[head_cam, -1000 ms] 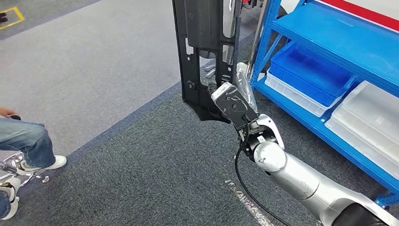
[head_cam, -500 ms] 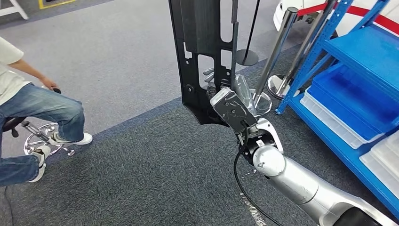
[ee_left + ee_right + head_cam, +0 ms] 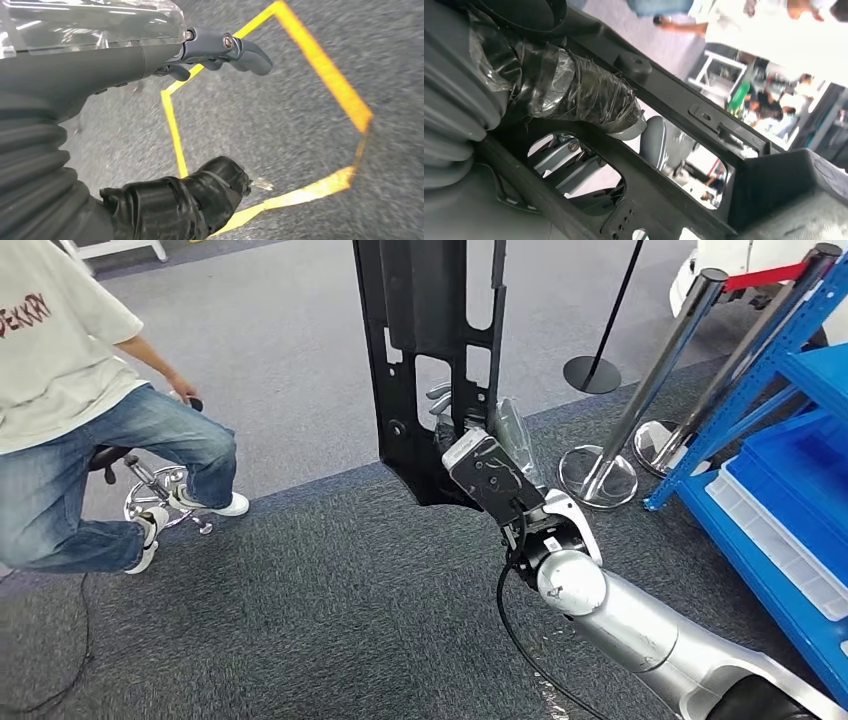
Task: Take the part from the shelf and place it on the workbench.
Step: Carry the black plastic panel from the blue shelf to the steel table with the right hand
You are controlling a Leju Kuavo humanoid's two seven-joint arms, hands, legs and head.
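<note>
The right robot hand (image 3: 478, 445) gripped the black part (image 3: 425, 360) upright, its top cut off above. Blue bins (image 3: 790, 510) sat on the shelf (image 3: 800, 370) to its right, contents hidden. The left robot hand (image 3: 150, 60) hung spread over the floor.

Dark grey carpet (image 3: 300, 620) beside a lighter grey floor (image 3: 280, 350), chrome stanchions (image 3: 640, 410), blue shelving (image 3: 790, 490), seated person (image 3: 90, 430), yellow floor tape (image 3: 320, 70).

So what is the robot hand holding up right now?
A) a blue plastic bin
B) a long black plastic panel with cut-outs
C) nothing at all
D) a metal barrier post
B: the right robot hand grips the lower end of the upright black panel; the blue bin sits on the shelf.
</note>
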